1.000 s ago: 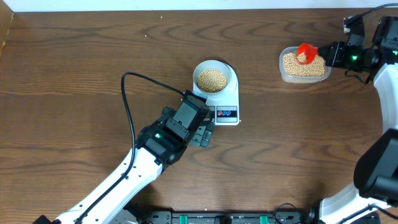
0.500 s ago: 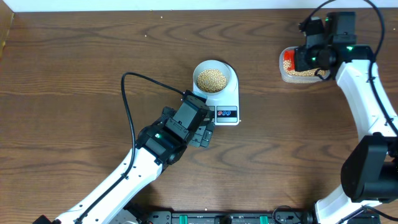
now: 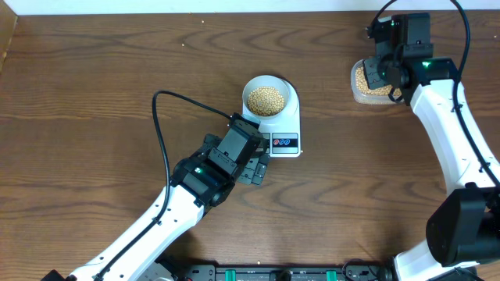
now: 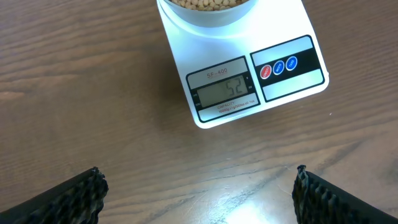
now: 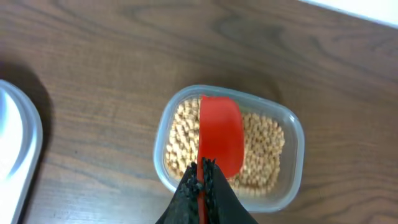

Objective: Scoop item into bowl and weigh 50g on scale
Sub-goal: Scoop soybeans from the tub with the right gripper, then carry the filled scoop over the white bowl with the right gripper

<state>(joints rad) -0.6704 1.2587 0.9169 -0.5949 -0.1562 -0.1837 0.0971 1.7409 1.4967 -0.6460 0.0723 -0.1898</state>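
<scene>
While my left gripper hangs just in front of the display edge of the scale, jaws spread wide and holding nothing, my right gripper is pinched tight on the handle of the red scoop. Scoop sits over the soybeans in the clear plastic tub, well apart from the scale, off its far-right corner. Pale bowl sits on the scale's back half, holding more soybeans. Display looks like 52.

Top edge cuts off most of the bowl
</scene>
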